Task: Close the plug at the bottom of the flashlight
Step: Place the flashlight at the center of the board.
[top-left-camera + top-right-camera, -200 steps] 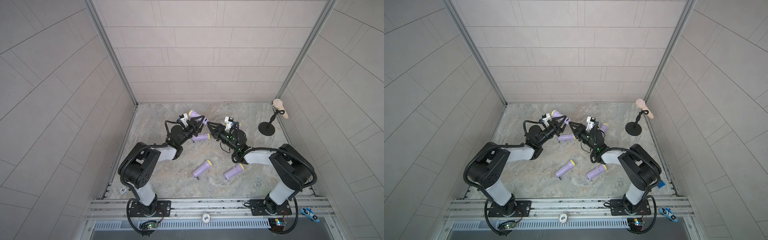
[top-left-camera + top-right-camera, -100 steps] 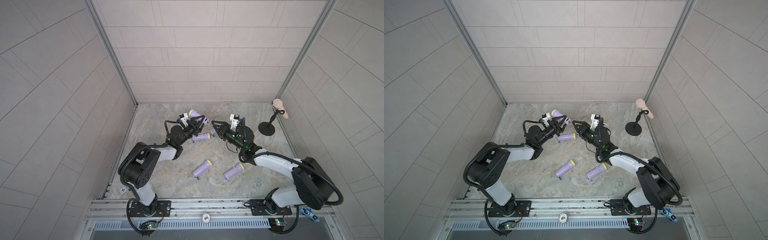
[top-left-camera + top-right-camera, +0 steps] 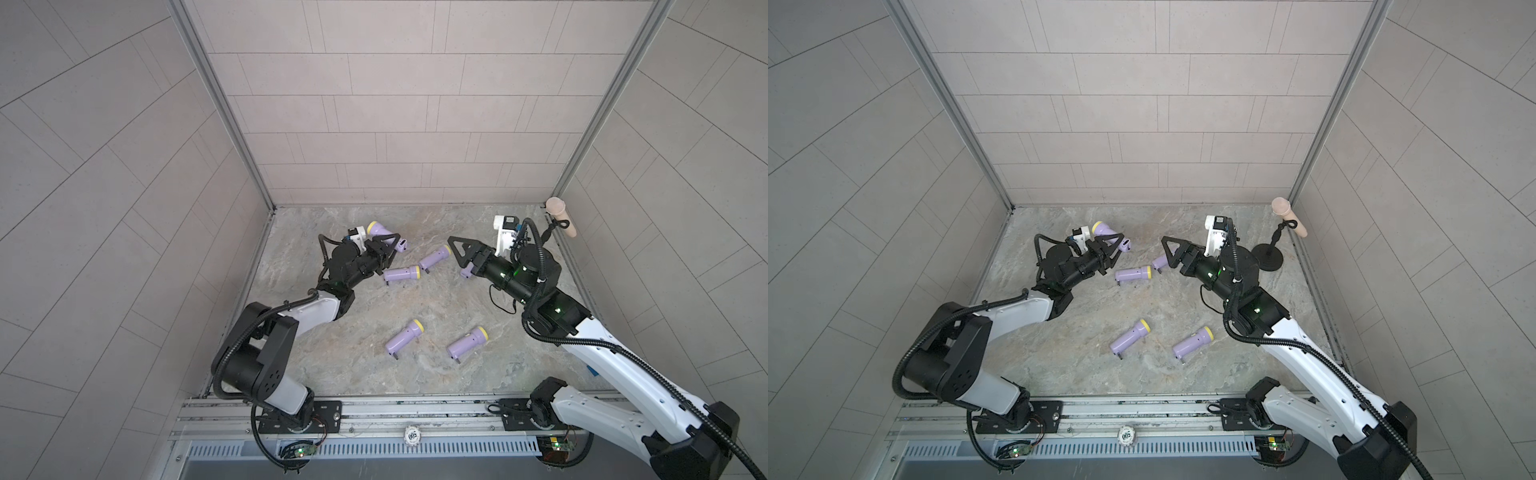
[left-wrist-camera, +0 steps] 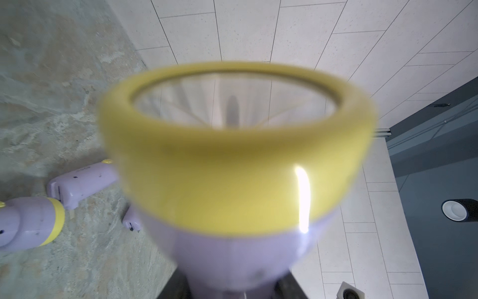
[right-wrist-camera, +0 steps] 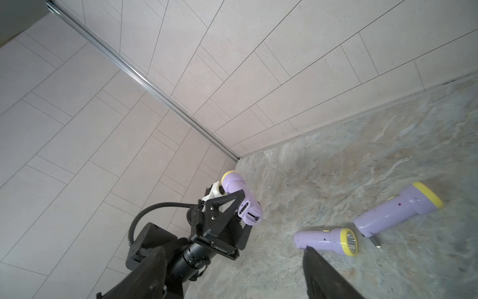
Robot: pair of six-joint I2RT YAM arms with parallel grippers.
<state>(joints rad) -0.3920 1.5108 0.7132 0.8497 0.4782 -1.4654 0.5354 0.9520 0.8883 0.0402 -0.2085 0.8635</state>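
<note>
Right wrist view: the left gripper (image 5: 247, 209) is pinched shut on the held flashlight (image 5: 241, 199), lilac with a yellow rim, lifted clear of the marbled table (image 5: 362, 145). One black finger lies over the body, the other under it. Its bottom end points toward the right gripper (image 3: 457, 257), and a small lilac flap with a dark slot shows on that end. Whether the plug sits fully folded in, I cannot tell. The right gripper's fingers (image 5: 320, 274) stand spread wide with nothing between them, well apart from the held flashlight and level with its bottom end. Both top views show the same gap between the right gripper and the held flashlight. Left wrist view: the blurred yellow rim and lens of the held flashlight (image 4: 232, 155) fill most of the frame. Nearest flashlight (image 3: 402, 274) lies on the table just beside and below the held flashlight. Second flashlight (image 3: 435, 257) lies near the held flashlight, between it and the right gripper. Third flashlight (image 3: 404, 336) and fourth flashlight (image 3: 467, 343) lie well apart from the held flashlight, toward the robot's base rail, and metal prongs (image 3: 395, 356) stick out from their bottom ends. A black stand (image 3: 1268, 261) with a pale pink top sits far from the held flashlight, beyond the right gripper.
</note>
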